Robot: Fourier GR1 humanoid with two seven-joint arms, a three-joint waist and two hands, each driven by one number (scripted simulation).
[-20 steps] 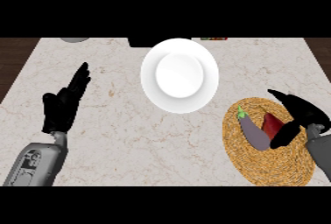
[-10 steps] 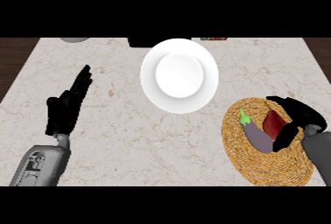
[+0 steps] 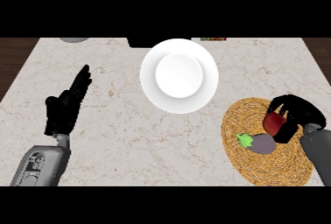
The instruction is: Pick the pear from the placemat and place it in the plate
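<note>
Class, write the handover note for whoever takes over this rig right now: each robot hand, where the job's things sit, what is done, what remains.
Right robot hand: over the woven placemat, fingers curled round a dark red item; whether this is the pear cannot be told.
Left robot hand: open, resting at the left of the counter, holding nothing.
A purple vegetable with a green stem lies on the placemat.
White plate: holds nothing.
Done: a grasp on the placemat. Left: lift, carry to the plate, release.
</note>
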